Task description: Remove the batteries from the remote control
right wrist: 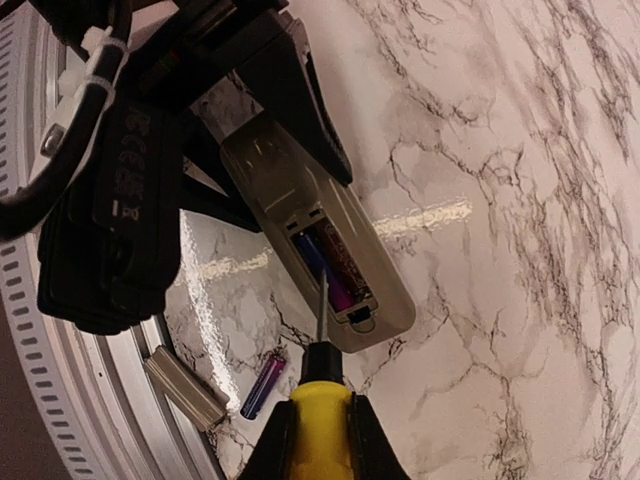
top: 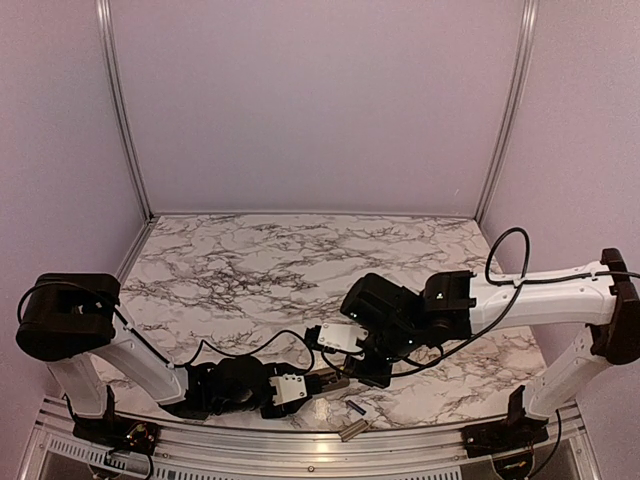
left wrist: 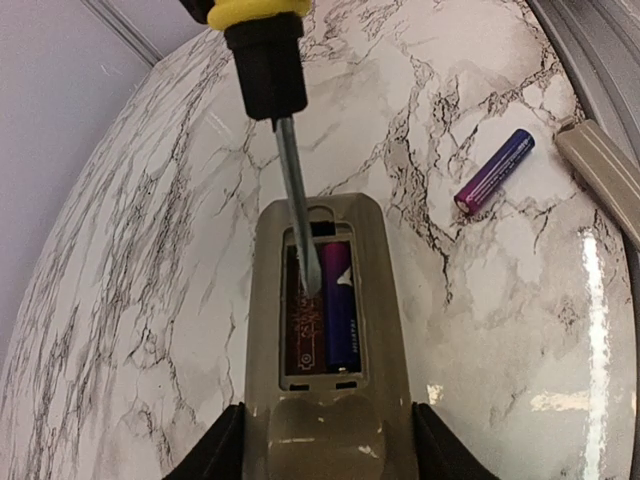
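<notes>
The remote control [left wrist: 325, 425] is lying back-up near the front edge of the table, with its battery recess standing open. The left gripper [left wrist: 330, 455] is clamping its near end between both fingers. The seated battery [left wrist: 340, 310], purple fading to blue, is occupying the right-hand slot, while the left slot is showing only its brownish floor. The flat blade of the yellow-handled screwdriver [left wrist: 268, 75] is reaching down over the recess, close to the seated battery. The right gripper [right wrist: 322, 440] is clenching the screwdriver by its yellow handle. The loose battery [left wrist: 495, 170], in the same colours, is lying on the surface to the right of the remote, apart from it. The grey-beige cover piece [left wrist: 605, 175] is resting beyond it, by the table's edge. The table [top: 300, 260] is showing a glossy white marble pattern with dark veins and is reflecting bright streaks of light. A ridged metal rail [top: 300, 450] is running along its near edge, where the arm bases are sitting. Pale lilac wall panels [top: 310, 100] are enclosing the table at the back and both sides, with slim aluminium posts [top: 120, 110] running up the corners. Fine print is running along the seated battery's side, and raised lettering is showing on the left arm's black housing in the right wrist view. Both are too small to read.
</notes>
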{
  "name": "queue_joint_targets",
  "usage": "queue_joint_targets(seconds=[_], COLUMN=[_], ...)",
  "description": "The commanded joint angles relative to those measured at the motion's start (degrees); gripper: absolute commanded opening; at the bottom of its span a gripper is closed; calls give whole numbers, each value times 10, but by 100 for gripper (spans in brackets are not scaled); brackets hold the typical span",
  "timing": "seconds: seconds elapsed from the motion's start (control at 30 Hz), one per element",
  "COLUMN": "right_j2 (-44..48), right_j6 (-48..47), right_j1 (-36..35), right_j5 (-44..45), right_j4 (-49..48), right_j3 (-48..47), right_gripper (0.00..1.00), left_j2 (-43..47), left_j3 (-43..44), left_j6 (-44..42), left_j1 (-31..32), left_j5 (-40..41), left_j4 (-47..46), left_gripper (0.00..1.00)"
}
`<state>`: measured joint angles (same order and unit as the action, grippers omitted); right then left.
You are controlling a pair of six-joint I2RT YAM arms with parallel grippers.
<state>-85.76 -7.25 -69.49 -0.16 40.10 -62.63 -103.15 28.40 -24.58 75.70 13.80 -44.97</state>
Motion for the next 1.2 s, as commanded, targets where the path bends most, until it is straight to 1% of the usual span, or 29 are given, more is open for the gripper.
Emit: queue_joint_targets(seconds=[0.0, 0.57, 0.67, 0.77, 0.97, 1.17], right_j2=[-10, 20, 32, 29, 17, 10], right_j6=[-10, 21, 18, 17, 9, 6], right_j1=[4, 24, 29, 30, 30, 29], right_j5=[-29, -10, -25, -27, -58, -58], right_j4=[4, 19, 12, 14, -3, -10], right_j3=[-2, 11, 16, 17, 24, 24], right_gripper=[0, 0, 0, 0, 0, 0], left_j2=[-9, -3, 0, 0, -1, 0], left_j3=[5, -5, -7, -7, -7, -7], left_j6=[0, 11, 12, 13, 13, 13], left_j1=[1, 1, 1, 1, 0, 1], left_j5=[10, 7, 5, 5, 5, 4], left_j4=[15, 8, 7, 7, 6, 6], left_gripper=[0, 0, 0, 0, 0, 0])
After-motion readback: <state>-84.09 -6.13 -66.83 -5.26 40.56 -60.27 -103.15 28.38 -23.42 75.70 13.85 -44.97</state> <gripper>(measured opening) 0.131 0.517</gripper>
